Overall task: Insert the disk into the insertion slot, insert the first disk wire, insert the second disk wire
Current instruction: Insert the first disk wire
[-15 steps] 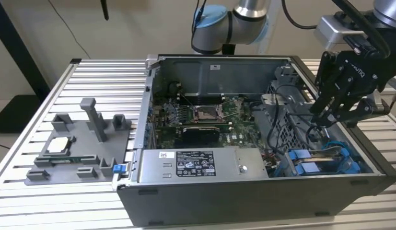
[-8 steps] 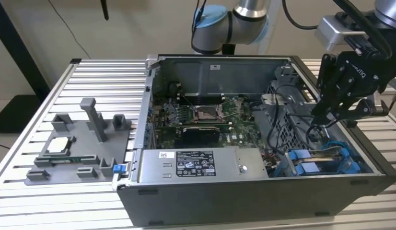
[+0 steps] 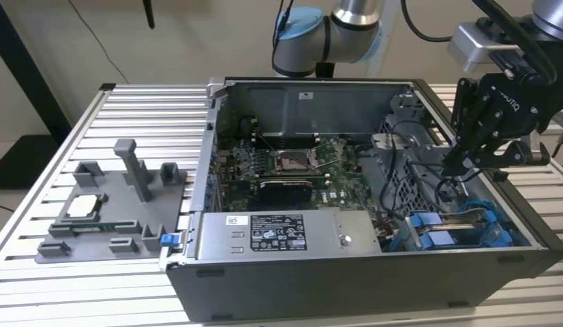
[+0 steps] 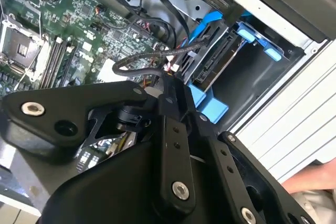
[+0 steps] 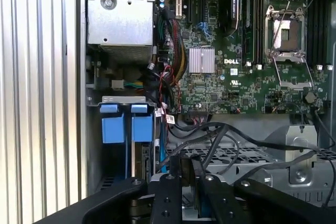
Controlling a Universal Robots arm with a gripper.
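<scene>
I see the gripper (image 3: 454, 167) in the upper right of the exterior view. It hangs over the right-hand end of the open computer case (image 3: 354, 279), just above the drive cage. The jaws look drawn close together, though I cannot tell whether they pinch one of the black cables (image 4: 152, 59).

In the second wrist view the disk (image 4: 215, 59) sits in the insertion slot (image 4: 257, 72), clipped in its blue frame, with its connector edge turned toward the gripper tip and near it. One black cable runs from beside the tip to that connector edge. In the exterior view the slot lies in the lower right corner of the case, marked by its blue fittings.

The motherboard (image 3: 291, 160) takes up the middle of the case, and a metal box with a white label (image 3: 281, 235) lies at lower centre. The case stands on a slotted aluminium bench (image 3: 145, 102). A grey fixture (image 3: 109, 204) rests at the lower left, well apart from the gripper.
</scene>
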